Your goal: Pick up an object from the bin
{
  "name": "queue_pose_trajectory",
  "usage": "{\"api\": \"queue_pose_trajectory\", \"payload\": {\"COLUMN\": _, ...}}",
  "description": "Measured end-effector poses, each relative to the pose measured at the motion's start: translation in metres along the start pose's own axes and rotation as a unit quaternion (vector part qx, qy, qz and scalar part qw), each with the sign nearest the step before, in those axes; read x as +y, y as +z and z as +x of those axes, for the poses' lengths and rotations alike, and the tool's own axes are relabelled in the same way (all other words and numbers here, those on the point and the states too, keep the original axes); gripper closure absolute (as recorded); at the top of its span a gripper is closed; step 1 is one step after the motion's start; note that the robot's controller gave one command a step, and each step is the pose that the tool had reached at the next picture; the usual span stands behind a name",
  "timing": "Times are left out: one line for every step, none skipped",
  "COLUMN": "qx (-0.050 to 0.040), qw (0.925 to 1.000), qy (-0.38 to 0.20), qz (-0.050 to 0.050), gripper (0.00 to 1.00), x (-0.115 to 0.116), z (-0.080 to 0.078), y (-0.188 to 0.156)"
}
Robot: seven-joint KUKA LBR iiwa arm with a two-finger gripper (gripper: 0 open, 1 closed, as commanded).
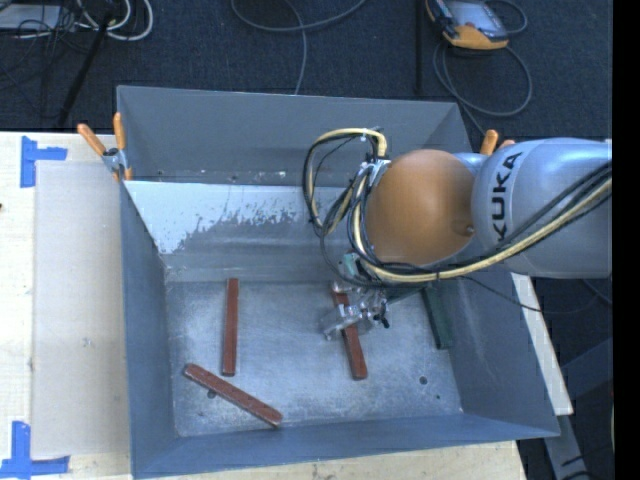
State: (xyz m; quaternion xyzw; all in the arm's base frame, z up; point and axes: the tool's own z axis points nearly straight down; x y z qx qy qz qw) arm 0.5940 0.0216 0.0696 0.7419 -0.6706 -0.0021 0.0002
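Observation:
My gripper [350, 320] is low over the bin floor, right of centre, under the orange wrist cover. Its metal fingers stand at the upper end of a short brown wooden stick [354, 353] that lies on the floor and runs down and slightly right from them. The stick's upper end shows just above the fingers. I cannot tell whether the fingers grip it. A dark green flat bar [437, 318] lies just right of the gripper, along the right wall.
Two more brown sticks lie in the left half: one upright [230, 326], one slanted [232, 395] near the front wall. The arm and its cables cover the bin's back right part.

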Motion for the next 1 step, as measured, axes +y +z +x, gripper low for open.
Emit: {"api": "queue_pose_trajectory", "payload": {"qx": 0.0010, "qw": 0.9996, "qy": 0.030, "qz": 0.003, "gripper": 1.00, "x": 0.0631, "z": -0.0082, "y": -0.1362}}
